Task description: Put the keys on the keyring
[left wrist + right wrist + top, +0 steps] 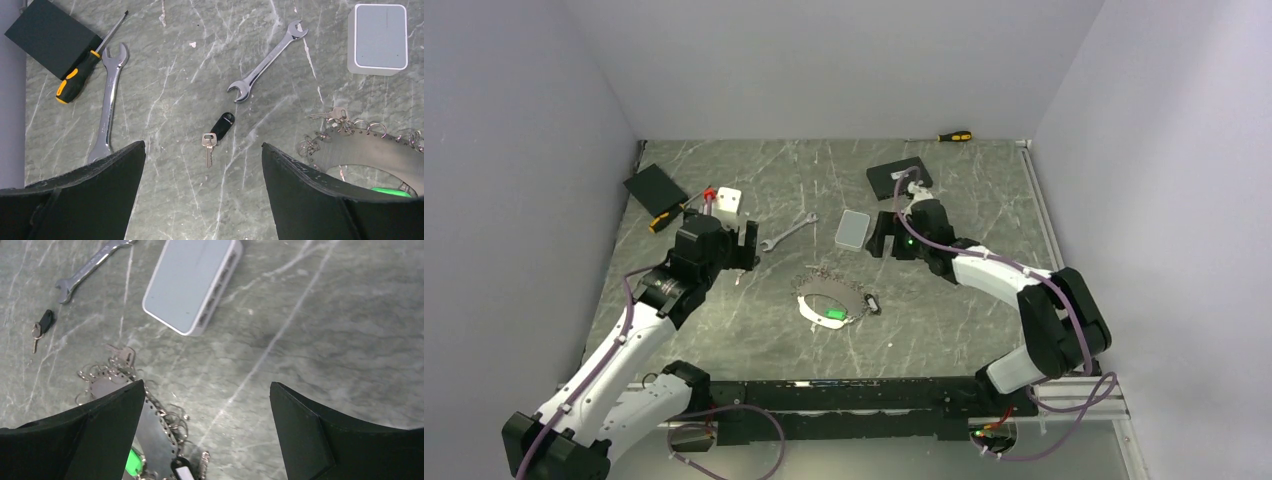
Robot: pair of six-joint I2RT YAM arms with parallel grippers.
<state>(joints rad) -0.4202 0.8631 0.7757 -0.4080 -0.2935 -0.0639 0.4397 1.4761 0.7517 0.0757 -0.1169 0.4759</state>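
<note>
We lose the keyring (365, 145) off the right edge of the left wrist view, and its green tag (392, 190) sits mostly behind the left gripper (202, 145) jaws. From the right wrist it runs off the bottom edge. From overhead, single keys (824, 273) are too small to tell apart.

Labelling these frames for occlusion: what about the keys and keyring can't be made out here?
- Keyring: the left wrist view cuts it at the right edge, and a finger of the left pincer covers its lower part.
- Keys on it: too small and tangled to count in the top view.
- Loose key: too small to identify in the top view.
</note>
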